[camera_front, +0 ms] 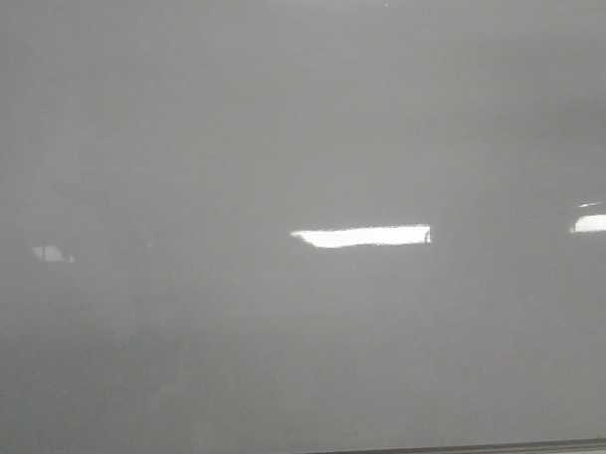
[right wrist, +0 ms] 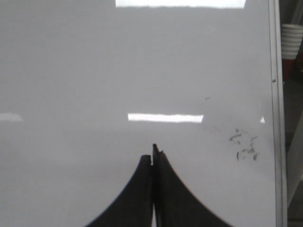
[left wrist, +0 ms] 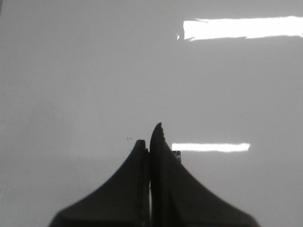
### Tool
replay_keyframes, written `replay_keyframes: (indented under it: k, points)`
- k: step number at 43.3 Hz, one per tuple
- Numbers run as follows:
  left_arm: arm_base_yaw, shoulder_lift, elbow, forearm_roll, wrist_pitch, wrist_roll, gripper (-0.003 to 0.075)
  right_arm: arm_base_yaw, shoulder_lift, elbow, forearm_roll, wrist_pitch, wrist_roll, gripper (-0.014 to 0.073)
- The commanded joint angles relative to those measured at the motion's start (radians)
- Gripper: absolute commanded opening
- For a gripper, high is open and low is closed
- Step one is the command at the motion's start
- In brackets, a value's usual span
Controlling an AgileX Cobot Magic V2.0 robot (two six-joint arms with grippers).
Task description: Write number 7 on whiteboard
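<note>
The whiteboard (camera_front: 300,137) fills the front view, glossy pale grey, with bright rectangular light reflections on it. No number 7 shows on it in any view. Neither gripper shows in the front view. In the left wrist view, my left gripper (left wrist: 149,142) has its dark fingers pressed together over the bare board (left wrist: 71,71). In the right wrist view, my right gripper (right wrist: 152,156) is also shut, its fingers together over the board (right wrist: 71,71). I see no marker in either gripper.
The board's thin grey metal edge (camera_front: 391,453) runs along the bottom of the front view. In the right wrist view, faint black smudge marks (right wrist: 244,144) lie near the board's metal side frame (right wrist: 276,118). A white ribbed object (right wrist: 291,40) stands beyond that frame.
</note>
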Motion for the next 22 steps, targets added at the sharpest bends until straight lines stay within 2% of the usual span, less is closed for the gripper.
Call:
replay_keyframes:
  k: [1,22]
  points:
    - [-0.001,0.063,-0.048,0.0,-0.006,-0.008,-0.0021,-0.007,0.088,-0.074,-0.008,0.026,-0.002,-0.0068]
    - [-0.001,0.197,0.021,0.0,0.04,-0.008,-0.002,-0.007,0.326,-0.078,-0.008,0.05,-0.002,-0.0068]
